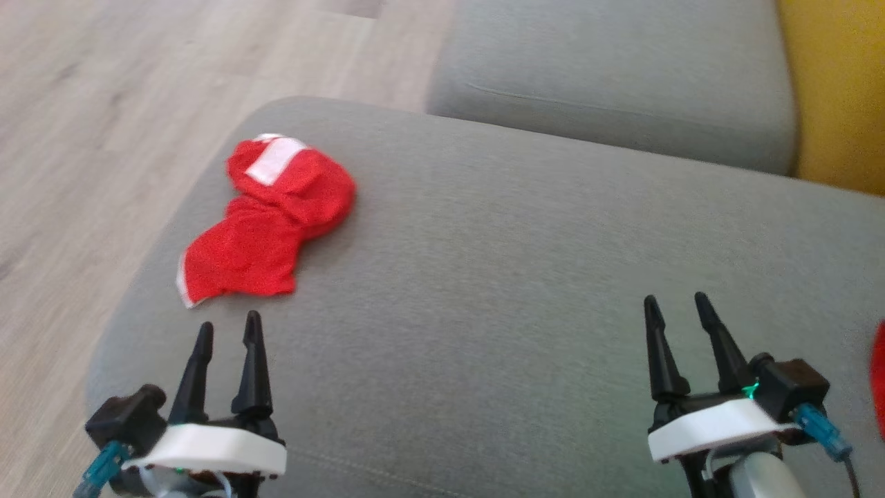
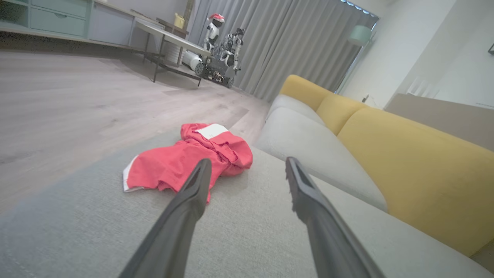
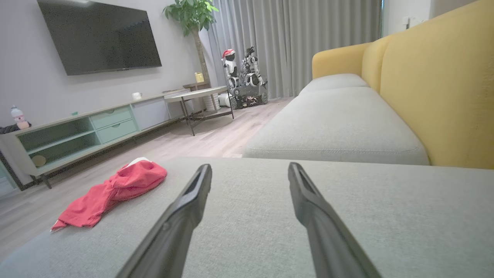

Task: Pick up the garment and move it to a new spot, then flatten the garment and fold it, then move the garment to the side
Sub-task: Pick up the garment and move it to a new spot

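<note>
Left claw (image 1: 229, 320) spread, nothing between its fingers, low over the near-left part of the grey sofa cushion (image 1: 484, 311). Right claw (image 1: 676, 297) also spread and empty, well apart from the left one, over the cushion's near-right side. Red garment (image 1: 269, 221) lies crumpled on the same cushion just ahead of the left claw — near the fingertips, not touching them — and close to the cushion's left edge. It has white trim along the near hem and a white patch on the far, bunched end. Beyond it sits a second grey cushion (image 1: 608, 62), with the yellow backrest (image 1: 836, 90) to the right. Pale wood floor (image 1: 83, 138) to the left. Farther off in the right wrist view — a wall TV (image 3: 100, 36), a low cabinet (image 3: 77, 131), grey curtains (image 3: 293, 42).
</note>
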